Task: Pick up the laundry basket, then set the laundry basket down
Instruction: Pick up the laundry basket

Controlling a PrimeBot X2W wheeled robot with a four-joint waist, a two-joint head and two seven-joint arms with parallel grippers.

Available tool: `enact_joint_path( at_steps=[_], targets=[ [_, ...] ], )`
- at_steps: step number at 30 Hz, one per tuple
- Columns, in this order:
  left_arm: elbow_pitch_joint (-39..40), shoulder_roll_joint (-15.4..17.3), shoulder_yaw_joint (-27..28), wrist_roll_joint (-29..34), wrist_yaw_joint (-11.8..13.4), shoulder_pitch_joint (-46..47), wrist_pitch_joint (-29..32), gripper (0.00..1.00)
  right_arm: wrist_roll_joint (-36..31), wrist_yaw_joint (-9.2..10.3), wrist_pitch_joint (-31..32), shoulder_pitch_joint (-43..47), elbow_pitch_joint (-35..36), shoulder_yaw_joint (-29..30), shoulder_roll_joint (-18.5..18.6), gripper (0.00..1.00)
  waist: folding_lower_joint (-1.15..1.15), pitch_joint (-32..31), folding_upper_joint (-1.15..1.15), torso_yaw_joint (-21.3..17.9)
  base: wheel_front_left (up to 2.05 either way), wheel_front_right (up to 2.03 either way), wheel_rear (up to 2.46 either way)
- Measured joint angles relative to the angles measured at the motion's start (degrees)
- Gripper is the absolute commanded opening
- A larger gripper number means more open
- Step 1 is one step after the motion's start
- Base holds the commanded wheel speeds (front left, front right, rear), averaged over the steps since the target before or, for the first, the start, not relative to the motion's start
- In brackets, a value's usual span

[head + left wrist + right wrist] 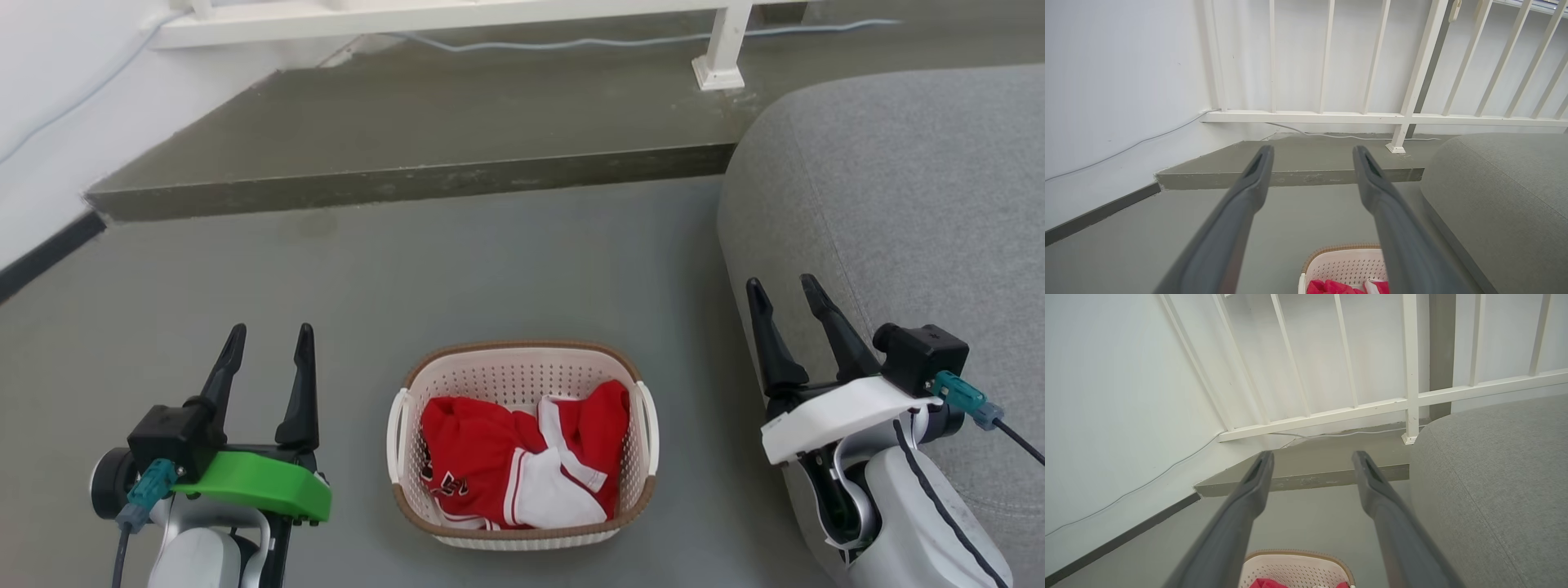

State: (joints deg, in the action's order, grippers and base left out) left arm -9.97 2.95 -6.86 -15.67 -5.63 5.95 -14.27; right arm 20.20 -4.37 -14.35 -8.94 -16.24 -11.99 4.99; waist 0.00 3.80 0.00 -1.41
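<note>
Cream plastic laundry basket sits between my left fingers and right fingers: both pairs parted, empty, flanking it for two-handle lift.

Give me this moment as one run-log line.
stage: pre-grasp | laundry basket: on floor, red-and-white garment inside | left gripper: open, clear of basket | right gripper: open, clear of basket

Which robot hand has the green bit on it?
The left gripper, left of the laundry basket in the head view: a bright green cover sits behind its fingers. The right gripper has a white cover.
</note>
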Motion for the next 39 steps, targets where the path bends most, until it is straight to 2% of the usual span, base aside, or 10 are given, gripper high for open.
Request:
enact_joint_path(
  at_steps=[19, 39],
  targets=[
    [-0.2, -0.1, 0.9, 0.0, -0.7, 2.9, -0.1, 1.00, -0.4, 0.52, 0.0, -1.7, -2.2, 1.8, -0.7, 1.00, 0.00, 7.5, 0.00, -1.6, 0.00, 0.00, 0.00],
    [-6.0, -0.1, 1.1, -0.3, -1.3, 12.2, -0.2, 1.00, 0.5, 0.35, -0.1, -10.2, -8.1, 1.9, -1.5, 1.00, 0.00, 20.9, 0.00, -3.1, 0.00, 0.00, 0.00]
  ],
)
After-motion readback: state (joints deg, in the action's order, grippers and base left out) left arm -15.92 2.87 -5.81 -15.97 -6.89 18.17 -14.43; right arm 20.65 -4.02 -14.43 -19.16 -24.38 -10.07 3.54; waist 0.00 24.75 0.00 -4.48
